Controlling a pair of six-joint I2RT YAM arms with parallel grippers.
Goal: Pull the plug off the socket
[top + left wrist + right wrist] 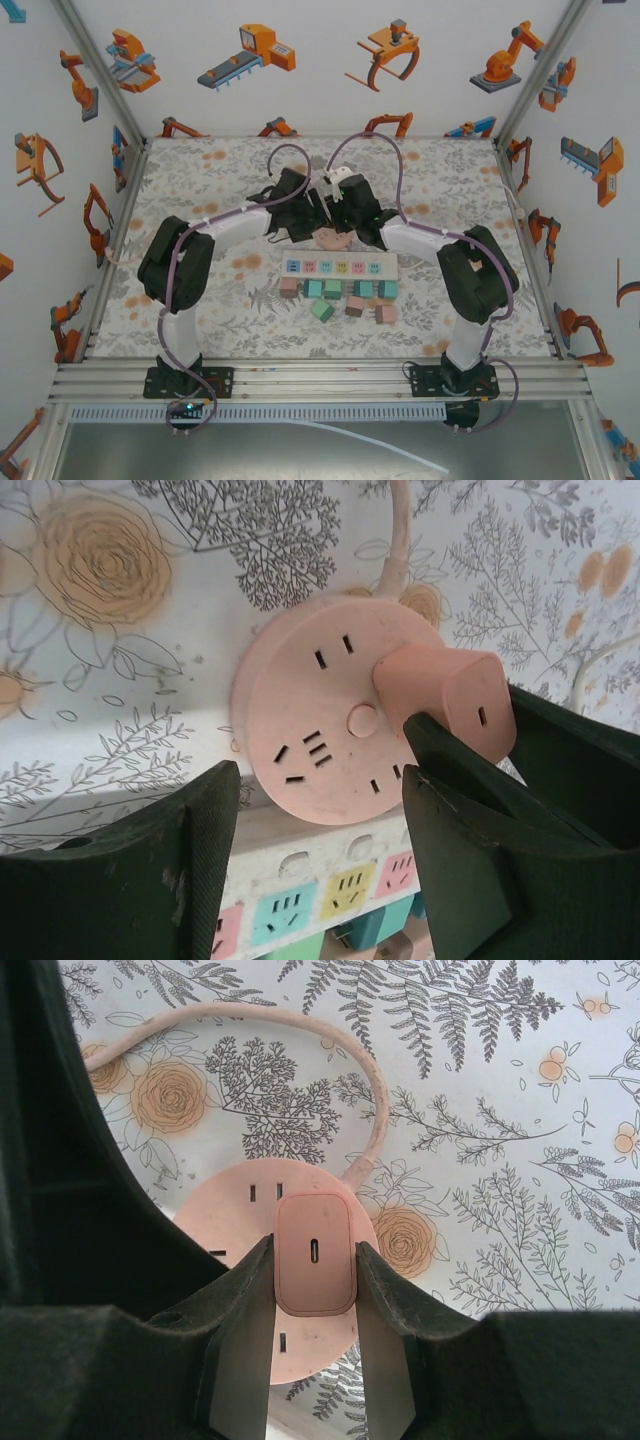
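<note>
Item under inspection: a pink plug (315,1222), seated upright in a round pink socket (310,715) that lies flat on the flower-patterned table (200,310), near its middle and just behind a white power strip (340,266). The plug sits toward one edge of the socket's face, beside a small round button. The right claw (314,1250) is closed on the plug, one finger pressed against each side of its body. The left claw (320,770) stands spread wide, its fingers (170,870) low on either side of the socket; whether either finger bears on the socket's rim cannot be confirmed from this angle. A pink cable (372,1080) leaves the far side of the socket and curves away across the table. A row of small coloured blocks (340,292) lies in front of the power strip, apart from both claws.
</note>
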